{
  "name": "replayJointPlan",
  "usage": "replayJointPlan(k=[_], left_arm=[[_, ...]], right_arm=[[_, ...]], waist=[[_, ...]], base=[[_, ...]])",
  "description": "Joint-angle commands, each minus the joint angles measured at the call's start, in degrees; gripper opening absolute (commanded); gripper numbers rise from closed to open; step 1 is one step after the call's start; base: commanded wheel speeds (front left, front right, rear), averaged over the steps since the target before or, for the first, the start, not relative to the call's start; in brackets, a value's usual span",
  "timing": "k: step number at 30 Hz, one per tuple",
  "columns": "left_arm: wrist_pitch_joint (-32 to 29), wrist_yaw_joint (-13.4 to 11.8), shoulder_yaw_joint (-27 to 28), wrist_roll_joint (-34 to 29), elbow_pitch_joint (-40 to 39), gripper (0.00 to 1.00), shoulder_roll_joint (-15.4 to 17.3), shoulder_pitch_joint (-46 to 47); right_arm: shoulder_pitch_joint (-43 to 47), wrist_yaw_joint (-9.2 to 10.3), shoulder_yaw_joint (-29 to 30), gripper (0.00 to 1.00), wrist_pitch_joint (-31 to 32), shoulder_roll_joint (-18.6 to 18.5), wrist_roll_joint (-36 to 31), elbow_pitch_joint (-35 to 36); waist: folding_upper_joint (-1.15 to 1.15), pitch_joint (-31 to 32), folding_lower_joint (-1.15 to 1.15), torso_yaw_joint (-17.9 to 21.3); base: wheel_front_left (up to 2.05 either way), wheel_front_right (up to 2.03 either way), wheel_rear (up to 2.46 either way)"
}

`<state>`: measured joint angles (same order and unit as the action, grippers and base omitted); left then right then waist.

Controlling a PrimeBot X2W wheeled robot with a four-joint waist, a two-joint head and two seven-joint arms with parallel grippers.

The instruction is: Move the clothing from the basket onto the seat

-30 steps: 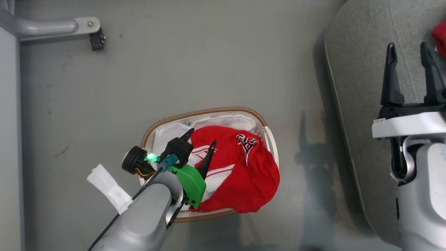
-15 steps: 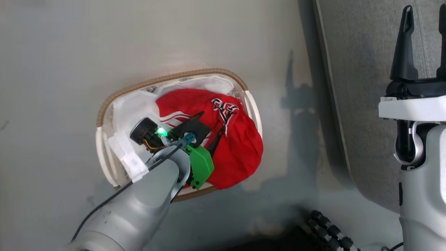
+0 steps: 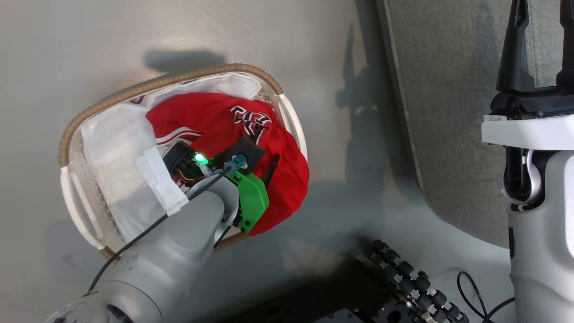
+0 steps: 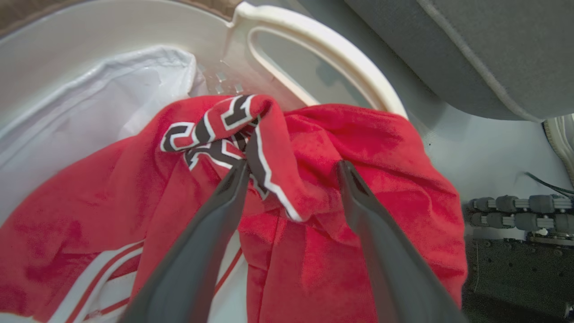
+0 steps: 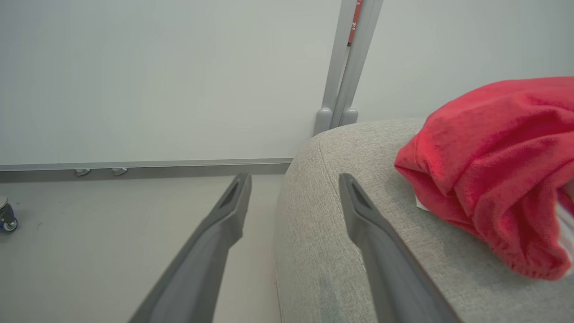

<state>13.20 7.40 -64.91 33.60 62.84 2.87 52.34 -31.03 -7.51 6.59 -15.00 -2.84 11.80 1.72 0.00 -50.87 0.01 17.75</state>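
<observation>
The left claw [image 4: 292, 172] is down in the basket [image 4: 314, 45], its two dark fingers spread wide with nothing pinched between them. A raised fold of the clothing [image 4: 372, 148], edged in white and dark, stands in the gap between the fingers. The dark-and-white emblem [image 4: 206, 130] sits just beyond one fingertip. The tips look to be at the cloth's surface, though I can't say whether they press into it. Red fabric with white stripes runs back under the fingers toward the wrist. The white liner [image 4: 89, 103] lies bare out past the emblem, and ahead of the tips is the basket's cream handle loop. The seat [image 4: 471, 54] is beyond that handle, apart from the basket.

The right claw [image 5: 294, 184] hangs with its fingers just as far apart and empty, one over the seat's rounded corner and the other over the floor [image 5: 112, 224]. A second red garment [image 5: 484, 157] lies on the cushion to the outer side of the seat-side finger, not touching it.
</observation>
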Motion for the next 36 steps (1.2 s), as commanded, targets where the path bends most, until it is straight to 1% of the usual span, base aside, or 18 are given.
replayJointPlan(k=[1,2,3,4,5,9,11,14,16,22,25,29,36], left_arm=[[-0.14,0.15,-0.30,1.03,0.55,1.00,0.44,1.14],[-0.15,0.15,-0.48,1.40,0.82,0.90,0.42,1.28],[-0.14,0.15,-0.64,1.89,1.03,0.47,0.42,1.49],[-0.05,0.15,-0.86,2.53,1.16,0.11,0.42,1.74],[0.19,0.15,-1.10,3.16,1.04,0.00,0.41,1.91],[1.11,0.15,-2.01,4.49,0.03,0.00,0.38,1.76],[1.67,0.15,-2.75,4.98,-1.06,0.00,0.66,1.35],[2.06,0.14,-2.43,5.38,-2.95,0.00,1.48,0.60],[2.04,0.14,-0.81,4.59,-5.65,0.00,2.46,0.36],[2.02,-1.53,5.99,0.80,-15.87,0.00,6.62,-4.33],[2.03,-2.40,9.57,-1.77,-21.15,0.00,8.58,-8.05],[2.03,-2.97,13.78,-5.02,-27.10,0.00,10.42,-12.41],[2.04,-2.63,18.57,-10.14,-35.14,0.00,12.98,-18.18]], right_arm=[[-0.38,0.04,-0.09,1.00,-0.28,-0.10,0.36,0.41],[-0.26,0.04,-0.16,1.00,-0.28,-0.09,0.37,0.52],[-0.05,0.04,-0.19,1.00,-0.28,-0.10,0.31,0.64],[0.25,0.04,-0.17,1.00,-0.28,-0.10,0.14,0.72],[0.55,0.04,-0.11,1.00,-0.28,-0.09,-0.05,0.76],[0.91,0.04,0.03,1.00,-0.28,-0.10,-0.82,0.15],[1.15,0.04,-0.30,1.00,-0.28,-0.11,-1.47,-0.36],[1.40,0.04,-0.37,1.00,-0.28,-0.12,-2.18,-1.00],[1.67,0.04,-0.26,1.00,-0.28,-0.12,-2.72,-1.43],[3.50,0.04,-0.48,1.00,-0.28,-0.15,-5.32,-3.22],[4.87,0.05,-0.90,1.00,-0.28,-0.15,-6.73,-4.48],[6.94,0.04,-1.42,1.00,-0.28,-0.16,-8.47,-6.20],[11.09,0.04,-3.03,1.00,-0.28,-0.16,-10.08,-9.52]], waist=[[0.00,-1.11,-0.01,1.31],[0.00,-1.15,-0.01,1.43],[0.00,-1.17,-0.01,1.53],[0.00,-1.14,-0.01,1.58],[0.00,-1.03,-0.01,1.54],[0.00,-0.09,-0.01,0.77],[0.00,1.29,-0.01,-0.31],[0.00,3.34,-0.01,-1.75],[0.00,4.99,-0.01,-2.87],[0.00,11.44,-0.01,-6.53],[0.00,15.53,-0.01,-8.59],[0.00,20.87,-0.01,-11.11],[0.00,30.22,-0.01,-14.67]], base=[[0.00,0.00,0.00],[0.00,0.00,0.00],[0.00,0.00,0.00],[0.00,0.00,0.00],[0.00,0.00,0.00],[0.00,0.00,0.00],[0.00,0.00,0.00],[0.00,0.00,0.00],[0.00,0.00,0.00],[0.00,0.00,0.00],[0.00,0.00,0.00],[0.00,0.00,0.00],[0.00,0.00,0.00]])
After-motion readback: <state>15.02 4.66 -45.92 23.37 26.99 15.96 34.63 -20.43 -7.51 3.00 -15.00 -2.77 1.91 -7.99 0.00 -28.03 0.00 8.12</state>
